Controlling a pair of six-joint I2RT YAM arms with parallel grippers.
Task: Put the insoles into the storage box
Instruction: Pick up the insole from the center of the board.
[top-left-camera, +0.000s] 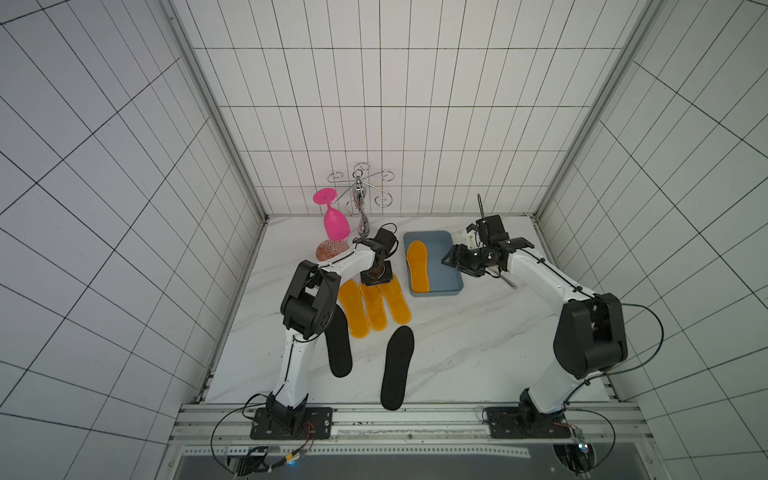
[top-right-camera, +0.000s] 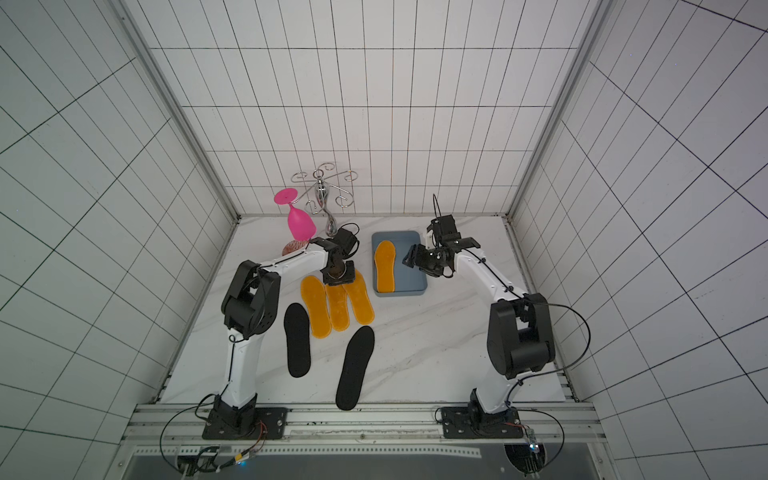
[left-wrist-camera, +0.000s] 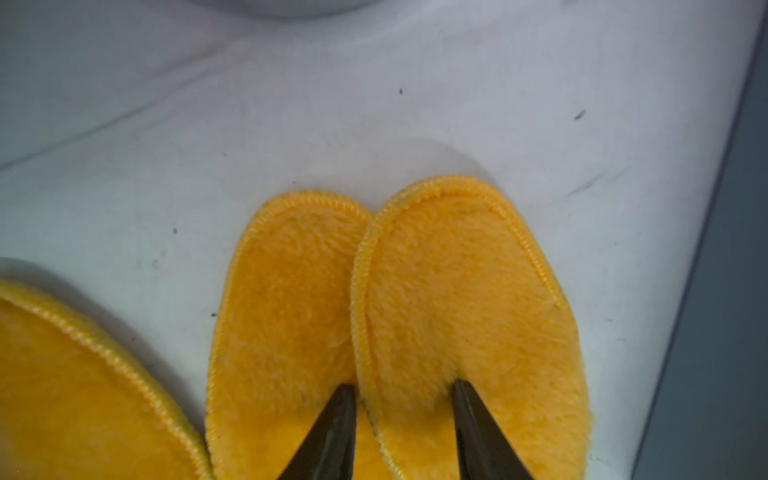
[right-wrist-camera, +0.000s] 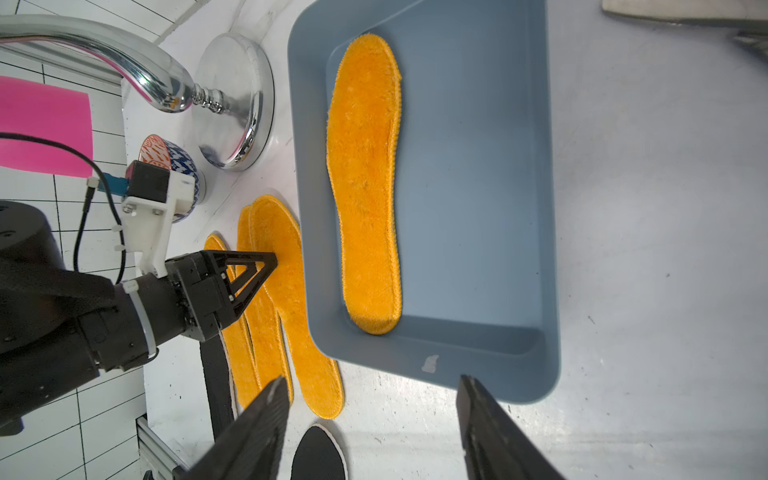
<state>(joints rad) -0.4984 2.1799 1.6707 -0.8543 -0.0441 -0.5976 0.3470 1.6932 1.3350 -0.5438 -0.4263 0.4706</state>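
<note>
While the left arm reached forward with its wrist turned straight down, the left gripper (left-wrist-camera: 403, 399) stood partly open, its fingertips (left-wrist-camera: 469, 411) pressed onto the fuzzy tops of the two overlapping orange insoles (top-left-camera: 395, 301) nearest the storage box (top-left-camera: 436, 245). The right arm bent at a raised elbow, with the right gripper (right-wrist-camera: 372, 382) open and empty over the box's rim. A fourth orange insole (top-left-camera: 417, 266) lay flat inside the box. Two black insoles (top-left-camera: 397, 365) lay on the table (top-left-camera: 478, 332), nearer the arm bases.
</note>
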